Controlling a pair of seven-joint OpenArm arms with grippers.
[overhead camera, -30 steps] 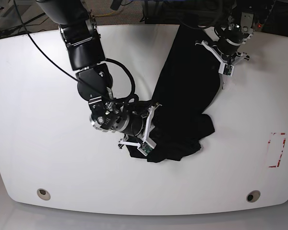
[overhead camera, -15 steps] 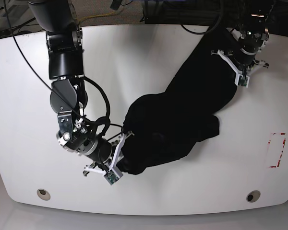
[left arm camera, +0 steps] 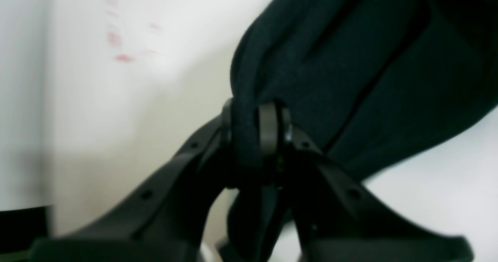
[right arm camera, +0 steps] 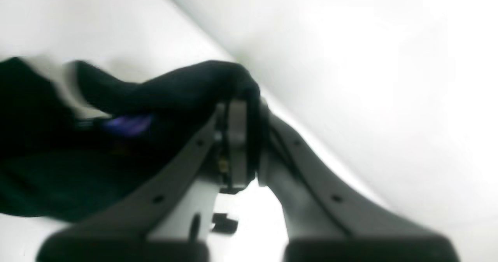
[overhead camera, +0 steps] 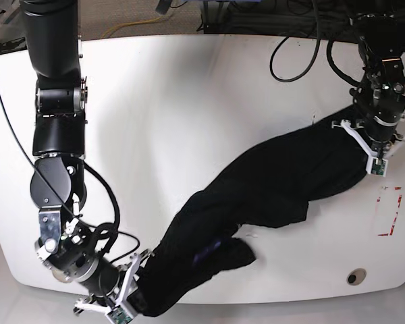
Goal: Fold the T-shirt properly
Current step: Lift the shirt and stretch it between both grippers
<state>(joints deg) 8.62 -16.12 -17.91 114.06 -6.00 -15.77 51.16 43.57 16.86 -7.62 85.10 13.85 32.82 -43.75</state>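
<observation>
Both grippers, left (overhead camera: 376, 154) at right and right (overhead camera: 131, 297) at lower left, clamp the shirt (overhead camera: 270, 189); it hangs bunched, folding not begun.

Grippers moved apart; T-shirt (overhead camera: 270, 185) stretched diagonally across table.

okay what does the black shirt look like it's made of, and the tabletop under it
T-shirt: soft matte knit cloth, probably cotton jersey; it sags and bunches in limp folds between the two grippers and shows no shine.
Table: smooth, hard white surface with a faint sheen, perhaps laminate or painted board; the exact material cannot be told.
</observation>
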